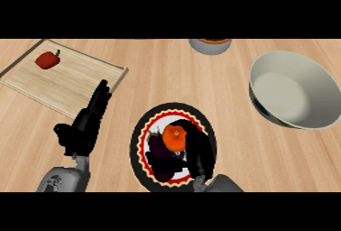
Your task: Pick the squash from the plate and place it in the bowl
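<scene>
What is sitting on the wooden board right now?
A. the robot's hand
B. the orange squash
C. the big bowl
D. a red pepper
D: the red pepper lies alone on the board, while the squash is on the plate.

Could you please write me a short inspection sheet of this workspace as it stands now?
Surface: wooden counter.
Job's things: orange squash on the patterned plate; grey bowl at the right, nothing seen inside.
Clutter: red pepper on a cutting board; small cup at the far edge.
Hands: left hand open, resting beside the plate; right hand curled round the squash.
Cables: nothing seen.
Surroundings: nothing seen.
</scene>
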`<action>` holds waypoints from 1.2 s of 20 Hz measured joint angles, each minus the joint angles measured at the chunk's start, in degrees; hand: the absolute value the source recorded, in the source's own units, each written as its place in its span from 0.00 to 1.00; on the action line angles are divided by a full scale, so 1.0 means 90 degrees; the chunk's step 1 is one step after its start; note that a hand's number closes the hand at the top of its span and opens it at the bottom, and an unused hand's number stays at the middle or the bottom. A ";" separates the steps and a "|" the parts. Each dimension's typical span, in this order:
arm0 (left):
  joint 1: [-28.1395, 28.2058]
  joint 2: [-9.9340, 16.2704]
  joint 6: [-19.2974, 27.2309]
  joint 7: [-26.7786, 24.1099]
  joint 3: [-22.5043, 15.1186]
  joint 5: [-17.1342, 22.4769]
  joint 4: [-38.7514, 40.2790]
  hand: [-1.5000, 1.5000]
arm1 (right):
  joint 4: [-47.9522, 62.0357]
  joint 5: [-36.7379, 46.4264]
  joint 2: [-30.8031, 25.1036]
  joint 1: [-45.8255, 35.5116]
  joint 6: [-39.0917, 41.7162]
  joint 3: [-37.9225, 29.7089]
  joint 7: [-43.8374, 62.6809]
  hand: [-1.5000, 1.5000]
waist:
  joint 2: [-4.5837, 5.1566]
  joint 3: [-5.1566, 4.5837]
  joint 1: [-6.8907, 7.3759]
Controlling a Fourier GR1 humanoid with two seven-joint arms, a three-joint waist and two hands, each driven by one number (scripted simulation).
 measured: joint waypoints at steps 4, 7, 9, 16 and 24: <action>0.0027 -0.0025 0.0061 0.0044 0.0021 -0.0034 -0.0038 0.50 | -0.0902 -0.0618 -0.0540 0.0437 0.0817 0.0478 -0.0829 1.00 | -0.0004 0.0016 -0.0036; 0.0048 -0.0003 0.0039 0.0071 0.0045 -0.0005 -0.0065 0.50 | -0.1712 -0.1141 -0.1172 0.0727 0.1640 0.0981 -0.1582 1.00 | -0.0009 0.0029 -0.0048; 0.0069 0.0021 0.0027 0.0072 0.0083 0.0016 -0.0058 0.50 | -0.2354 -0.1464 -0.1728 0.0954 0.2059 0.1155 -0.2151 1.00 | -0.0007 0.0031 -0.0095; 0.0106 0.0015 0.0128 0.0156 0.0146 -0.0009 -0.0154 0.50 | -0.4817 -0.2577 -0.3664 0.1834 0.2669 0.0532 -0.4059 1.00 | -0.0006 0.0035 -0.0228; 0.0134 0.0101 0.0057 0.0115 0.0262 0.0024 -0.0152 0.50 | -0.7190 -0.3476 -0.5394 0.2967 0.2673 -0.1662 -0.4639 1.00 | 0.0000 0.0026 -0.0260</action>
